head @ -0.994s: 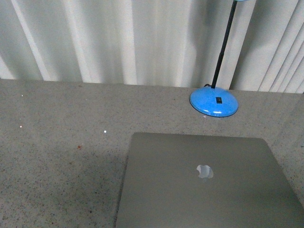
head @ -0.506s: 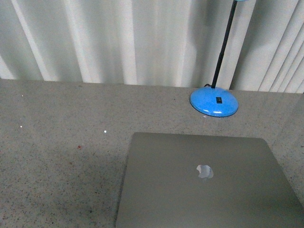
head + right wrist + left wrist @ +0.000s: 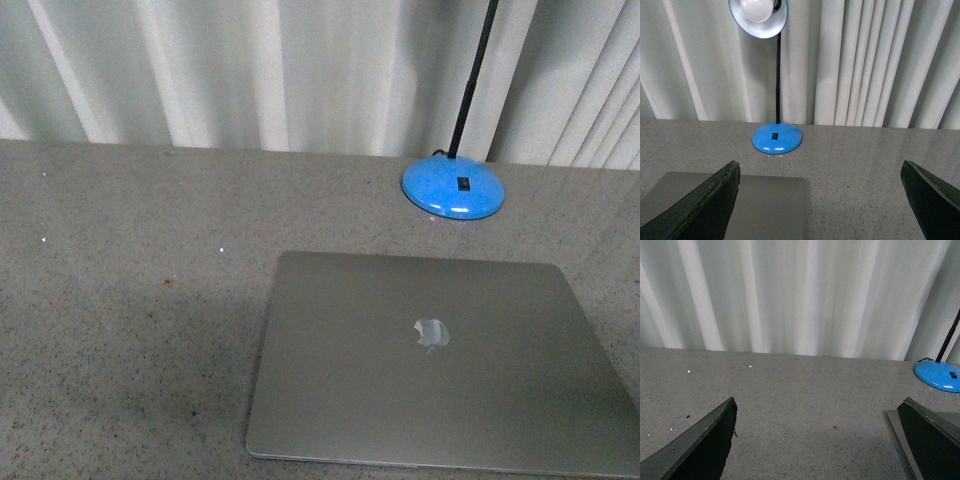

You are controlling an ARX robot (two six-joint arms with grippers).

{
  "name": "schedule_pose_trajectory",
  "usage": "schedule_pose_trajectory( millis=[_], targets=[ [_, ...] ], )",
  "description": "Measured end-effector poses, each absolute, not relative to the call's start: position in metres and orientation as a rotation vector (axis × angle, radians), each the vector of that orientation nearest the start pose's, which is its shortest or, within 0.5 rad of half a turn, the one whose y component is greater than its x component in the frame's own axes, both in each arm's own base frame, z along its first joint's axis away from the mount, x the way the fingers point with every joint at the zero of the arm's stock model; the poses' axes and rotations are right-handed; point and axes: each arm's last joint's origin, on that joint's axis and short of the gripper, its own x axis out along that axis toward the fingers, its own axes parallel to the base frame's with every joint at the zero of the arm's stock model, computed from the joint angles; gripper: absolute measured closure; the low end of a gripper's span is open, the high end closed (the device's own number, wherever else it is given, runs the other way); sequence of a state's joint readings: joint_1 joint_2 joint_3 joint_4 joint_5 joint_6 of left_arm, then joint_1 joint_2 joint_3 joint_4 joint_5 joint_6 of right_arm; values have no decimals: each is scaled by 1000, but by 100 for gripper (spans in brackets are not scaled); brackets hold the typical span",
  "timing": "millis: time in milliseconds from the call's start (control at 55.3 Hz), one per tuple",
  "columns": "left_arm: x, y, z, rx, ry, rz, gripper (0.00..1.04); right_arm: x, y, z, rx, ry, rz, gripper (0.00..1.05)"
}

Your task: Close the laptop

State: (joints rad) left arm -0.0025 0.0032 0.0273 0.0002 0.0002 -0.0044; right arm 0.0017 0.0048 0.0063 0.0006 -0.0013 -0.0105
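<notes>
Looking at the laptop [image 3: 435, 365], you find it lying near and right on the table [image 3: 130, 300], lid flat and seemingly shut. Keep the left gripper [image 3: 817, 440] and right gripper [image 3: 820, 200] spread wide, clear above it; nothing needs pressing.

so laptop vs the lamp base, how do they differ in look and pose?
The laptop is silver-grey, flat and rectangular, lid shut with the logo facing up. The lamp base is bright blue, round and domed, with a black stem rising from it. The laptop lies nearer the robot and covers far more of the counter; the lamp base sits behind it near the curtain. Both rest on the speckled counter, apart from each other.
</notes>
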Motion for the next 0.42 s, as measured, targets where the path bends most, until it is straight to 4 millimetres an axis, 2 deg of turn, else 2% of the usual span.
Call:
schedule_pose_trajectory(
  millis=[416],
  targets=[
    [96, 0, 173, -4, -24, -2, 7, 98, 0, 165, -11, -2, 3, 7]
  ],
)
